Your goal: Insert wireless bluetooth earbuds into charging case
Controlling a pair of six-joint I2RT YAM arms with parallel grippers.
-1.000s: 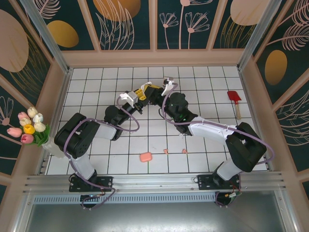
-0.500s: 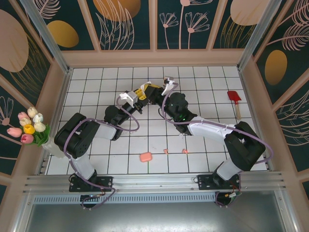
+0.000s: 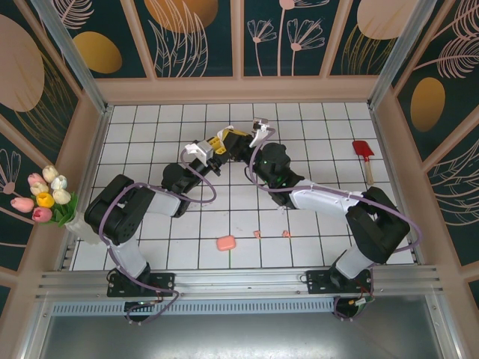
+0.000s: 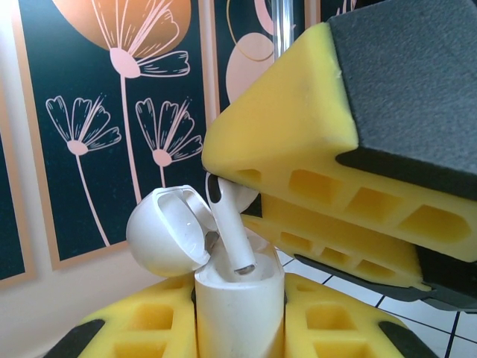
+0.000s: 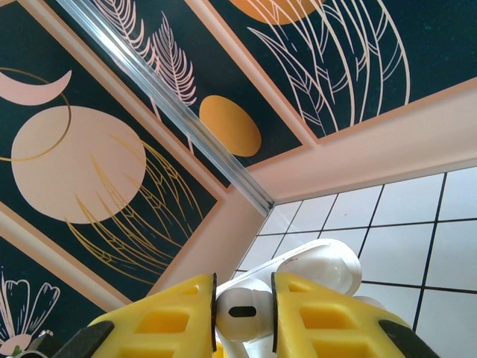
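Left fingers clamp the white charging case, lid open; your right fingers pinch a white earbud, stem tip at the case mouth per left wrist cam. Top cam: left arm and right arm bend inward, wrists meeting over the counter centre, well off the walls. Pink case and two pink buds lie near the front edge, w/ open tiles around. Red spatula sits far right.

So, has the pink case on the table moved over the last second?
No. The pink case lies at the same spot on the tile grid, just as far from the front rail as before.
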